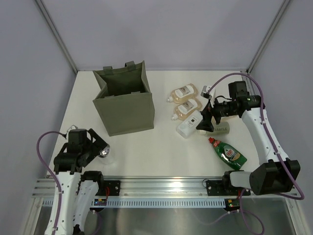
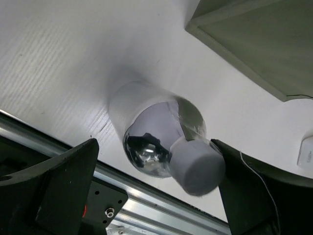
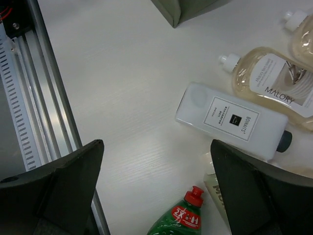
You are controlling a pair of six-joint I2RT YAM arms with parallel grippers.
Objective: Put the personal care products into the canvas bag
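The olive canvas bag [image 1: 124, 100] stands open at the back left. Two amber bottles [image 1: 184, 92] [image 1: 187, 108] lie right of it, and part of a third [image 1: 203, 90] shows behind my right wrist. Below them lie a white bottle [image 1: 190, 124], a beige tube [image 1: 221, 129] and a green red-capped bottle [image 1: 229, 152]. My right gripper [image 1: 204, 125] [image 3: 156, 147] hangs open above the table between the white bottle [image 3: 230, 120] and the green bottle [image 3: 183, 220], holding nothing. My left gripper [image 1: 100, 146] [image 2: 154, 147] is open, its fingers on either side of the silver-topped jar [image 2: 146, 127] [image 1: 105, 152].
The aluminium rail [image 1: 161, 188] with both arm bases runs along the near table edge, close in front of the jar. The rail [image 3: 29, 98] also lies in front of my right gripper. Grey walls close in the table on three sides.
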